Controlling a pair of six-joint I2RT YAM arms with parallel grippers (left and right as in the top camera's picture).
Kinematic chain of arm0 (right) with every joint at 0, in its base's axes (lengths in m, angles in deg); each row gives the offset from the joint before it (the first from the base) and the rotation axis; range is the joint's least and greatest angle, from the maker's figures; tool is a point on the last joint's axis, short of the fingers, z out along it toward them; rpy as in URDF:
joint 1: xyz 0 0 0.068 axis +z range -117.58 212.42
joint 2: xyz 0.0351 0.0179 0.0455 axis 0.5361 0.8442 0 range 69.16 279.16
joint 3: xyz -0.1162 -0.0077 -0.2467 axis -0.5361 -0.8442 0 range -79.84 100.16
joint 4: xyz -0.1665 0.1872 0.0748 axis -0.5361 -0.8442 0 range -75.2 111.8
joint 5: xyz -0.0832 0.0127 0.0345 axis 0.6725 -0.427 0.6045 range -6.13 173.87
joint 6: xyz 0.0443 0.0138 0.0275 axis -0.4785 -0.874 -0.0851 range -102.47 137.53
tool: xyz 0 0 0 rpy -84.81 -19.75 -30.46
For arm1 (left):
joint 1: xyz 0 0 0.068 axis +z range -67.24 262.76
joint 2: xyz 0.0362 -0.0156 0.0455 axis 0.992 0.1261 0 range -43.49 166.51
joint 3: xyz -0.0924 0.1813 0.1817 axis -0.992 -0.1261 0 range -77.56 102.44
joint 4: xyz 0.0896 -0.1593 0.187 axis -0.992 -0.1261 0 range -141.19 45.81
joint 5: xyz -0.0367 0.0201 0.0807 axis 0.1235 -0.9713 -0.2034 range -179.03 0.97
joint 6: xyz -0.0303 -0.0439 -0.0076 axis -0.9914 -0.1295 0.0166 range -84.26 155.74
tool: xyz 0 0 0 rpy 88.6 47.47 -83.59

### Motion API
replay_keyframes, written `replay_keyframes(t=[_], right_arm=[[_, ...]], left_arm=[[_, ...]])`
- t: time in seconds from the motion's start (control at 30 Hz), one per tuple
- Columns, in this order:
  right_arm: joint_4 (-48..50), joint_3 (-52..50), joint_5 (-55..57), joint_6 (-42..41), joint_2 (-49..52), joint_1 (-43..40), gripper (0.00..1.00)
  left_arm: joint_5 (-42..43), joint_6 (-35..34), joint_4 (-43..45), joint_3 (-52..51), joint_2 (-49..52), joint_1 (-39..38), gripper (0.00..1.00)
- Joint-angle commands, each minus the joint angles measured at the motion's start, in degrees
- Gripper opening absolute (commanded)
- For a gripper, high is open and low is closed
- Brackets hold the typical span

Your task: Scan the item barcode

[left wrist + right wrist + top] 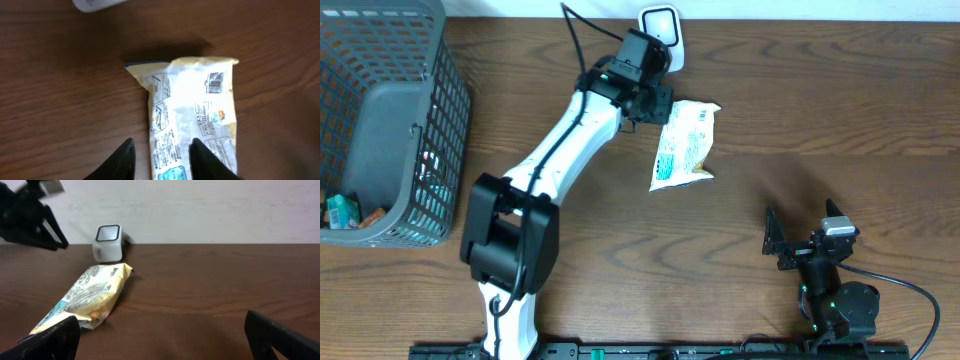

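The left gripper (162,150) was seen narrowly parted well above the snack packet (195,105), which lay flat on the table (60,100) and was not pinched. Just beyond the packet's far end, ahead of the fingertips, the white scanner (662,32) was stood. The right gripper (160,340) was held wide with nothing in it, well apart from the packet, and a grey basket (445,150) was seen far off to the side of the left fingers.

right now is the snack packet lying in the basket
No, the snack packet lies flat on the table near the scanner, well apart from the basket.
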Motion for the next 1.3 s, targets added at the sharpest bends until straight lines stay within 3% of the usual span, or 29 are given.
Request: replay_keyframes(t=[0.0,0.13,0.5,0.77,0.87,0.97,1.27], right_arm=[[-0.2,-0.1,0.2,-0.8,-0.2,0.5,0.99],[-0.2,-0.1,0.2,-0.8,-0.2,0.5,0.99],[-0.2,-0.1,0.2,-0.8,-0.2,0.5,0.99],[-0.2,-0.1,0.2,-0.8,-0.2,0.5,0.99],[-0.2,-0.1,0.2,-0.8,-0.2,0.5,0.99],[-0.3,-0.1,0.2,-0.8,-0.2,0.5,0.99],[-0.2,-0.1,0.2,-0.8,-0.2,0.5,0.99]], left_arm=[[3.6,-2.1,-1.8,-0.2,-1.4,-1.2,0.26],[3.5,-5.2,-3.6,-0.7,0.3,-3.6,0.19],[2.9,-5.3,-4.0,-2.3,11.5,-10.8,0.19],[2.9,-5.3,-4.1,-1.0,6.1,-10.7,0.19],[2.2,-5.2,-3.0,-0.9,1.6,-10.7,0.4],[-3.7,-5.3,-2.1,-0.9,-1.3,-10.7,0.46],[-1.5,-7.8,-12.5,-2.7,-0.3,-12.0,0.45]])
